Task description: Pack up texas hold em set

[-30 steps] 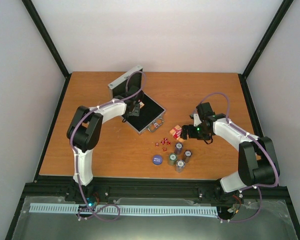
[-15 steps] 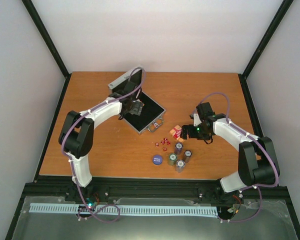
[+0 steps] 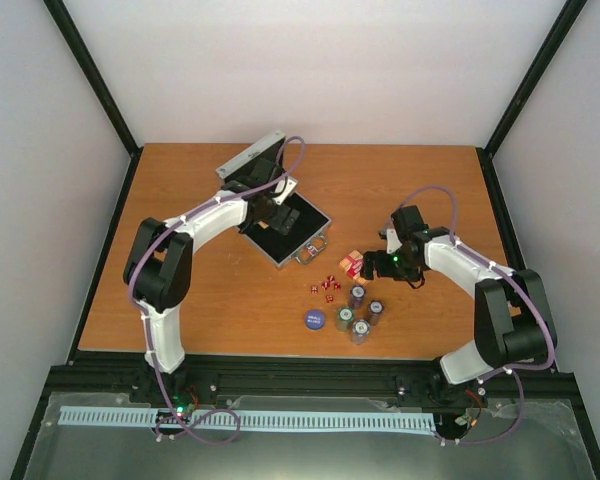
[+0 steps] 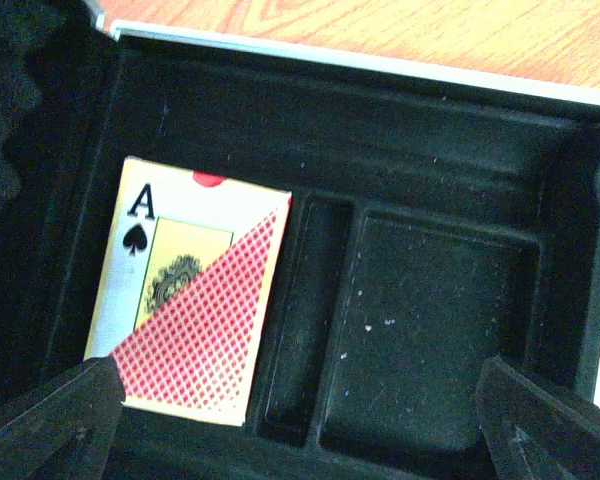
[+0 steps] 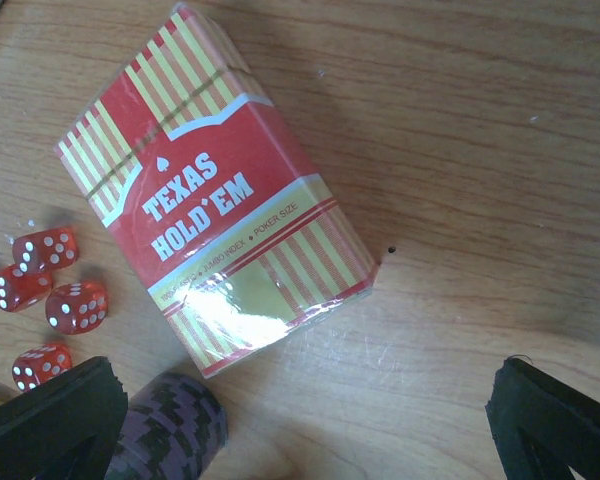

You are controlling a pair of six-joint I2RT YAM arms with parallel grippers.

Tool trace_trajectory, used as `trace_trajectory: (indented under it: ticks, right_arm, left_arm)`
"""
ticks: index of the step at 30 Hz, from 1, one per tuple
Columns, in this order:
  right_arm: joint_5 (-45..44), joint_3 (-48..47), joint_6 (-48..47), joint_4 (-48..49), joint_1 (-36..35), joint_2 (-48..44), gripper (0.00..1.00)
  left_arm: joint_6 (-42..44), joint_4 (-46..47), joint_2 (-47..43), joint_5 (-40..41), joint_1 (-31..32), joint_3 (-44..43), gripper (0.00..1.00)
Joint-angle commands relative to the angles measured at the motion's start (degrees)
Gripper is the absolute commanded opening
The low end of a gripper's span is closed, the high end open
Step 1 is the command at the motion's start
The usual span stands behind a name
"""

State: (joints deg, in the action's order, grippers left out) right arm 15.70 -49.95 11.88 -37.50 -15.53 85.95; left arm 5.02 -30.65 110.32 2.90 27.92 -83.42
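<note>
The red-and-gold striped card box (image 5: 215, 195) lies on the wooden desk (image 5: 460, 120) just ahead of the right fingers (image 5: 50, 420), which are spread wide and empty. Its long axis runs diagonal to their gap. The left fingers (image 4: 40, 430), likewise spread, hang over the black-lined silver case (image 4: 430, 300).

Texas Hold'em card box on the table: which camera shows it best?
Right wrist: the card box is large in the frame, label legible. Top external shows it only as a tiny red-orange block. Left wrist misses it.
</note>
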Motion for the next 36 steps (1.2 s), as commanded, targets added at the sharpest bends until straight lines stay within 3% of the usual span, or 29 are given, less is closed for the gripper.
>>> trace_trajectory:
  ticks: [1, 13, 22, 24, 25, 29, 30, 36]
  right_arm:
    - [-0.4, -1.2, 0.2, -0.2, -0.5, 0.5, 1.0]
    - [-4.8, -5.2, 0.4, -4.2, -0.5, -1.4, 1.0]
    - [-10.4, -12.0, 4.0, -7.0, -0.4, -2.8, 1.0]
    - [-10.8, -13.0, 4.9, -6.8, -0.4, -2.5, 1.0]
    - [-11.0, -13.5, 5.4, -6.8, -0.5, -2.2, 1.0]
    - [-11.2, -14.8, 7.5, -6.1, -0.5, -1.3, 1.0]
    - [-11.0, -15.1, 8.0, -5.8, -0.4, -1.0, 0.99]
    - [-11.1, -16.8, 9.9, -5.0, -0.4, 1.5, 0.97]
  left_arm:
    - [4.7, -0.4, 1.6, -2.3, 0.6, -4.8, 1.0]
    - [2.4, -7.9, -3.9, -8.5, 2.8, -8.2, 1.0]
    - [-0.2, -13.0, -4.4, -5.7, 2.1, -10.4, 0.95]
    - [-0.6, -12.9, -3.8, -5.5, 1.5, -10.2, 0.83]
    - [-0.9, -13.0, -3.4, -5.5, 1.2, -10.3, 0.71]
    - [-2.8, -13.5, -1.1, -4.3, -0.5, -11.6, 0.13]
    - [-3.1, -13.6, -0.2, -3.3, -0.7, -12.0, 0.03]
    - [-5.1, -13.7, 3.7, -0.6, -1.5, -14.5, 0.01]
